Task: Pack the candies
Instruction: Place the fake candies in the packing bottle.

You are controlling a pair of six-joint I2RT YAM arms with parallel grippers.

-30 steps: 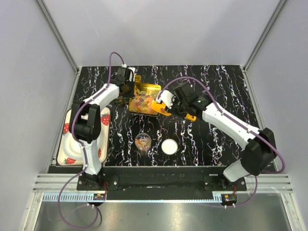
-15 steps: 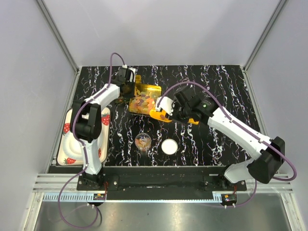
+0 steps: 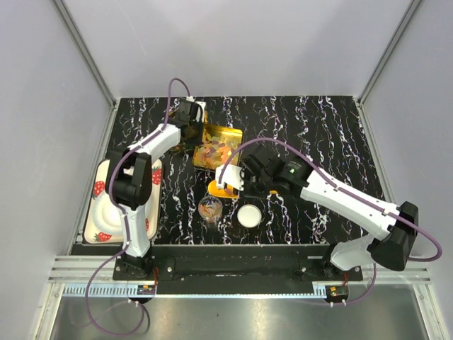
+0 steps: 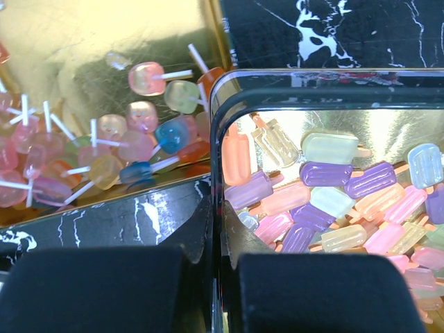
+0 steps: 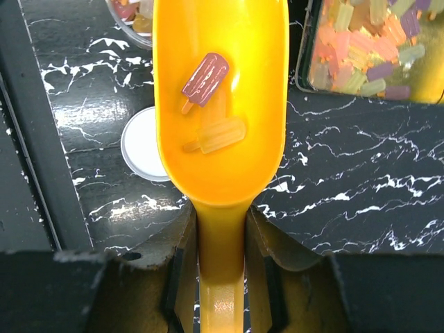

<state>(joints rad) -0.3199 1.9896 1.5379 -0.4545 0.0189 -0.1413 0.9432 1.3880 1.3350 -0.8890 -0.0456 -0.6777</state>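
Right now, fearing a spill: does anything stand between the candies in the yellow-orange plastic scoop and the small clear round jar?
Nothing visible. The small clear round jar is open; a white round lid lies apart, beside it.

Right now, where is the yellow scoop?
In the top view the scoop is near the middle, held by the right gripper, between the gold tin and the little jar, with two candies inside.

A black, white-veined table (image 3: pixel 333 127) is shown. A gold tin (image 3: pixel 229 132) holding candies (image 3: pixel 212 151) is set toward the far edge, left of centre. Toward the near edge, a small clear jar (image 3: pixel 210 207) and a white round lid (image 3: pixel 248 215) are placed just beside each other. A strawberry-patterned tray (image 3: pixel 95 219) is laid at the left edge.
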